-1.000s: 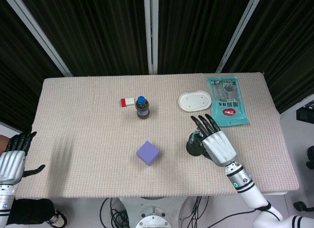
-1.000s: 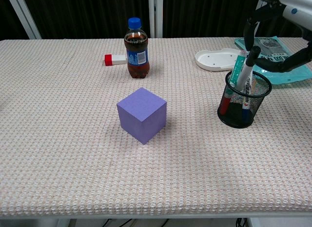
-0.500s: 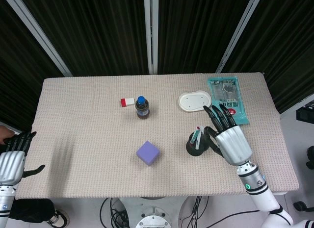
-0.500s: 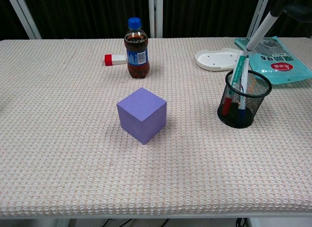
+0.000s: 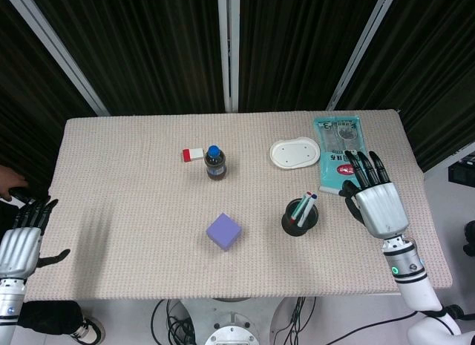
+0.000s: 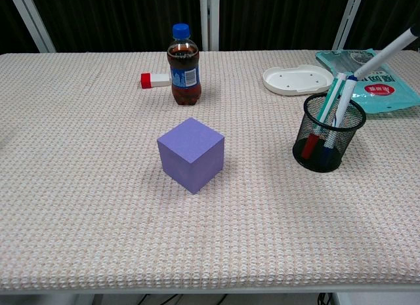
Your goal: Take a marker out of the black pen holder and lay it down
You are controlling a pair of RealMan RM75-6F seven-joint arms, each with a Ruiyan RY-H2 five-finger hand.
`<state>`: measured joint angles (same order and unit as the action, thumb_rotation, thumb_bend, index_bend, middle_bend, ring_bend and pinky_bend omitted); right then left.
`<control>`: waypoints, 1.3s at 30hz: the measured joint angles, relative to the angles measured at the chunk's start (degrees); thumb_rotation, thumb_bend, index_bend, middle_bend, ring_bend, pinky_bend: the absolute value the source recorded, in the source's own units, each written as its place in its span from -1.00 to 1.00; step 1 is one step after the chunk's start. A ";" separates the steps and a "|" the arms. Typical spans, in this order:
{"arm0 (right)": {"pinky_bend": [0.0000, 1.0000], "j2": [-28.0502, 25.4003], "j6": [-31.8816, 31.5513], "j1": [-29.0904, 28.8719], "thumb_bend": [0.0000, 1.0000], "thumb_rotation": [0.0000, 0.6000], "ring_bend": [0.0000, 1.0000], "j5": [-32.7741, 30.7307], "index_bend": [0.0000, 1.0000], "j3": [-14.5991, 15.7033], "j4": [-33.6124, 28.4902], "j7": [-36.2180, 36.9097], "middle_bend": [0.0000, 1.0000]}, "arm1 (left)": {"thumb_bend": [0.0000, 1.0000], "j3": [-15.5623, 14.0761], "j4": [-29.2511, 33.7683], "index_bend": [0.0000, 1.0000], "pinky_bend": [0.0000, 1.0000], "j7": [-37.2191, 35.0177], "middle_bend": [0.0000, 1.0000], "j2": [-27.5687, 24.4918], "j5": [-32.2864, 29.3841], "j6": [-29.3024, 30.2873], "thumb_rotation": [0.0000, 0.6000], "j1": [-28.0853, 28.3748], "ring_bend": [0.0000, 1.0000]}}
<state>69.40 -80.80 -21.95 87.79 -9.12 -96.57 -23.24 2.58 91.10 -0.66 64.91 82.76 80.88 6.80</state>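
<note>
The black mesh pen holder (image 5: 300,220) (image 6: 327,140) stands right of the table's middle, with two markers (image 6: 336,103) leaning in it. A white marker (image 6: 388,52) hangs tilted in the air above and to the right of the holder, clear of its rim. Its upper end runs out of the chest view toward my right hand (image 5: 375,200). That hand hovers right of the holder in the head view, back upward, and hides part of the marker beneath it. My left hand (image 5: 21,240) hangs off the table's left edge, fingers apart, holding nothing.
A purple cube (image 5: 224,231) (image 6: 191,153) sits near the table's middle. Behind it stand a cola bottle (image 5: 215,162) (image 6: 184,56) and a small red-and-white object (image 6: 153,80). A white dish (image 5: 295,153) (image 6: 296,79) and a teal packet (image 5: 341,148) (image 6: 375,82) lie at the back right.
My right hand has moved from over the pen holder to its right, carrying one marker up and out of the holder. The left hand has stayed put.
</note>
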 measured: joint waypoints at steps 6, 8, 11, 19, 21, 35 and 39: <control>-1.00 2.27 -0.20 0.66 -0.34 1.00 -1.00 -1.24 0.45 0.21 5.74 2.78 -0.94 | -0.77 0.03 0.04 -0.89 -1.00 0.45 -1.00 -0.03 -0.46 -0.58 1.00 0.20 -1.00; -1.00 3.28 0.43 0.74 -0.34 1.00 -1.00 -1.73 0.45 0.54 7.62 3.77 -0.94 | -0.77 0.06 -0.09 -0.89 -1.00 0.48 -1.00 0.13 -0.72 -0.85 1.00 0.28 -1.00; -1.00 5.12 1.48 0.77 -0.34 1.00 -1.00 -2.14 0.45 1.25 10.30 5.28 -0.94 | -0.77 0.08 -0.41 -0.89 -1.00 0.44 -1.00 0.44 -1.12 -1.37 1.00 0.42 -1.00; -1.00 10.18 3.29 0.97 -0.34 1.00 -1.00 -2.18 0.45 3.42 17.47 7.75 -0.94 | -0.77 0.09 -1.06 -0.89 -1.00 0.18 -1.00 0.68 -1.73 -2.05 1.00 0.62 -1.00; -1.00 11.14 3.42 1.22 -0.34 1.00 -1.00 -1.83 0.43 4.17 18.88 8.03 -0.95 | -0.77 0.10 -1.16 -0.89 -1.00 0.02 -1.00 0.66 -1.70 -1.91 1.00 0.56 -1.00; -1.00 8.67 3.99 3.90 -0.95 1.00 -1.00 2.53 -1.00 10.10 15.99 9.62 -1.00 | -0.77 -0.44 -1.56 -0.89 -1.00 -0.62 -1.00 0.90 -0.78 -0.70 1.00 -0.18 -1.00; -1.00 6.78 2.09 5.22 -0.95 1.00 -1.00 2.98 -1.00 10.47 13.75 9.67 -1.00 | -0.77 -0.42 -1.33 -0.89 -1.00 -0.68 -1.00 0.78 -0.52 -0.34 1.00 -0.29 -1.00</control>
<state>76.18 -78.70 -16.73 90.76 1.35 -82.82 -13.57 2.16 89.77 -1.34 65.69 82.24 80.54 6.51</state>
